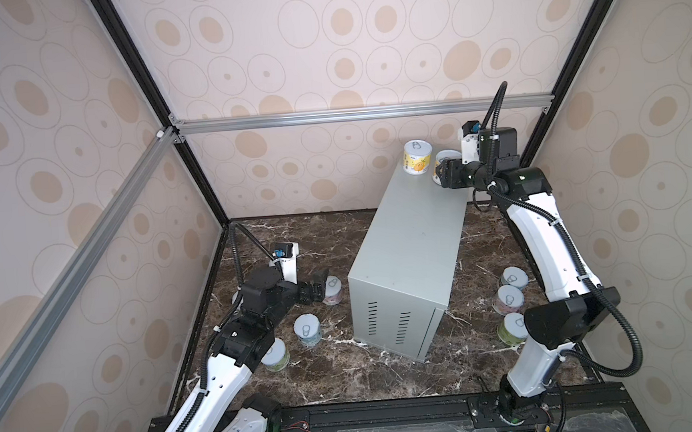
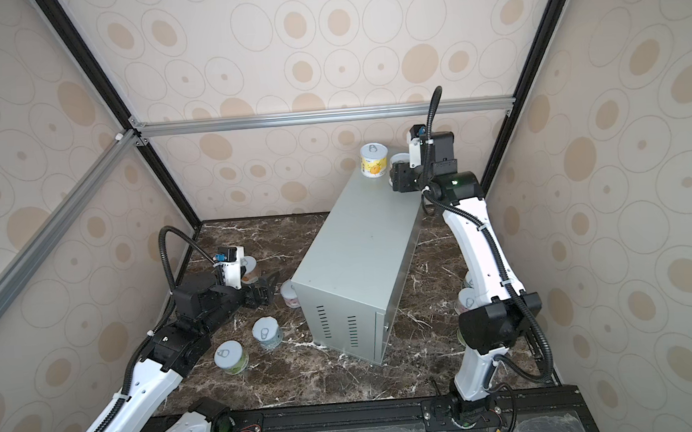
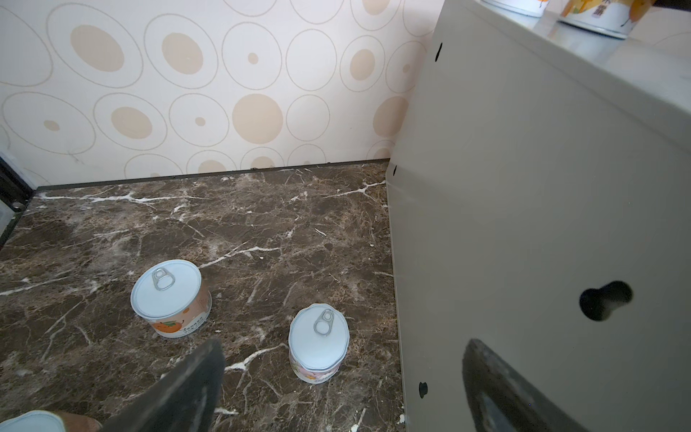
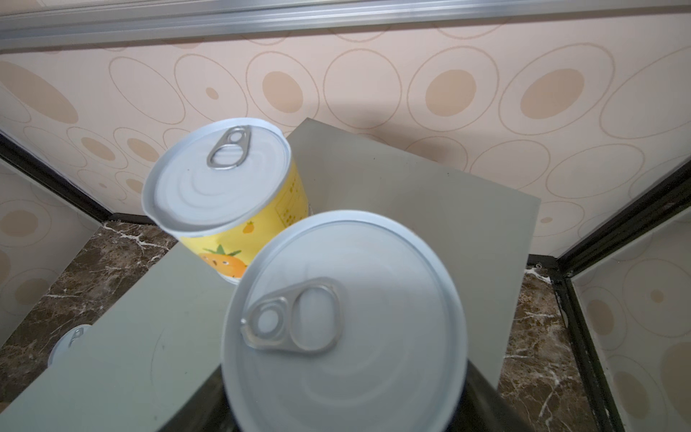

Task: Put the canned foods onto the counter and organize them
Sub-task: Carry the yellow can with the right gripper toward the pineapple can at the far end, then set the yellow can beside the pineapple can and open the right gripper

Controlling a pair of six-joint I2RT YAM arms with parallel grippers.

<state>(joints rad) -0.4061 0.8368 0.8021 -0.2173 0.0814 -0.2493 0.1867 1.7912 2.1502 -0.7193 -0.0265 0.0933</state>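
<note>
The counter (image 1: pixel 412 237) is a pale-grey metal box standing on the marble. One yellow-orange can (image 1: pixel 417 156) stands at its far end. Beside that can, over the far right corner, my right gripper (image 1: pixel 441 175) is shut on a second can (image 4: pixel 344 321), whose silver lid fills the right wrist view. I cannot tell whether this can touches the top. My left gripper (image 3: pixel 344 344) is open, well above the marble, with a pink can (image 3: pixel 318 342) below and ahead of its spread fingers and untouched. The counter's side wall (image 3: pixel 523 224) is close to one finger.
More cans stand on the dark marble: an orange one (image 3: pixel 170 297) near the left gripper, a pale blue one (image 1: pixel 307 330) and a green one (image 1: pixel 277 355) by the left arm, and three (image 1: pixel 508 298) right of the counter beside the right arm. Patterned walls enclose the space.
</note>
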